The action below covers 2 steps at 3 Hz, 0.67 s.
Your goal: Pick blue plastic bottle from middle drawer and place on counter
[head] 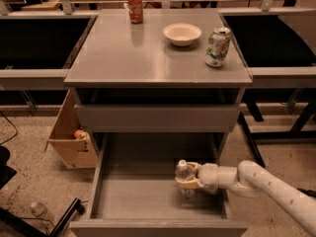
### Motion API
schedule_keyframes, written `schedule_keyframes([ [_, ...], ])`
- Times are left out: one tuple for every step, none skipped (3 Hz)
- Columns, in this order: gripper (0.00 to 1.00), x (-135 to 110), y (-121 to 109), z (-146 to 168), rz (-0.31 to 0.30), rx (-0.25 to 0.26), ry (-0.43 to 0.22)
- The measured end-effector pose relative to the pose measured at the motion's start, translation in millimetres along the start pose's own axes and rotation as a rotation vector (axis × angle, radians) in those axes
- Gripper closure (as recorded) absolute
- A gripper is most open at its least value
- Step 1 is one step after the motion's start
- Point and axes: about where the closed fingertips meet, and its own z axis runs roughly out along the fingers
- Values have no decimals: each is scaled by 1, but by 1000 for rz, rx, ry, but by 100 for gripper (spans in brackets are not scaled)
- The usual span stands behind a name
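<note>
The middle drawer (pixel 133 199) is pulled open at the bottom of the view, with a grey floor. The blue plastic bottle (pixel 182 169), clear with a white cap, stands upright at the drawer's right side. My gripper (pixel 186 182) reaches in from the right on a white arm and its fingers are closed around the bottle's body, just above the drawer floor. The counter (pixel 123 53) is the grey cabinet top above.
On the counter stand an orange can (pixel 135 8) at the back, a white bowl (pixel 182 33) and a green-and-white can (pixel 217 46) at the right. A cardboard box (pixel 69 139) sits on the floor to the left of the drawer. Dark bins flank the cabinet.
</note>
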Motion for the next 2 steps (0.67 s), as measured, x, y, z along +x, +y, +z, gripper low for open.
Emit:
schedule_keyframes([
  [100, -19, 0, 2, -22, -7, 26],
  [100, -90, 9, -7, -66, 5, 6],
])
